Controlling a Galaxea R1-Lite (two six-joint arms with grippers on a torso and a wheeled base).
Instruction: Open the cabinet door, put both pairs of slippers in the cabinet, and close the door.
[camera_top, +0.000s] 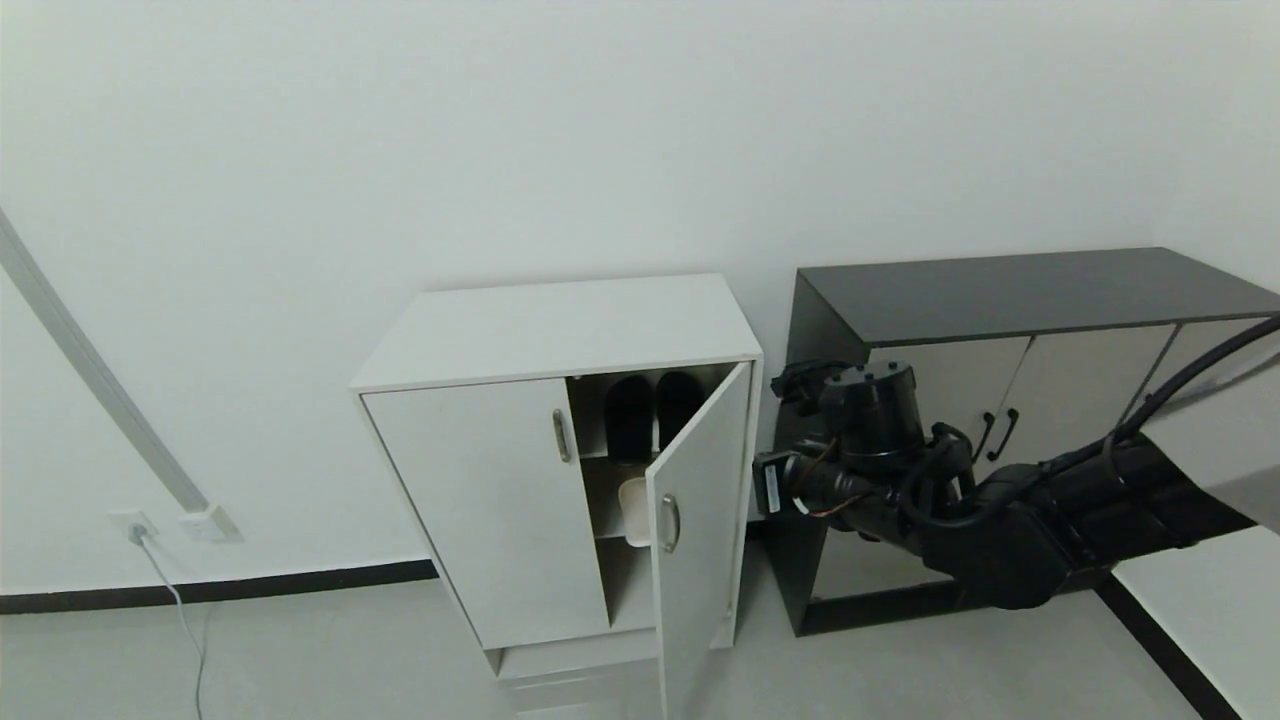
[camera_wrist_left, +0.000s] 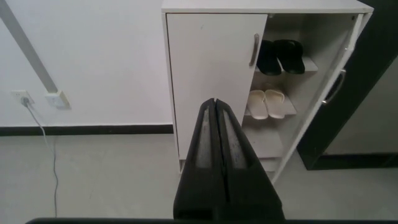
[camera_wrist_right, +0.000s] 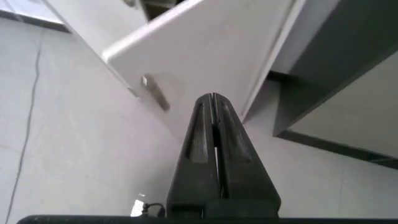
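Standing half-open, cabinet door (camera_top: 700, 500) near right end effector (camera_wrist_right: 214, 98).

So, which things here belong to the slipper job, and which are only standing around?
Job: white cabinet, its open right door, black slippers on the upper shelf, white slippers on the shelf below, right gripper facing the door.
Not job: dark sideboard, wall socket with cable.
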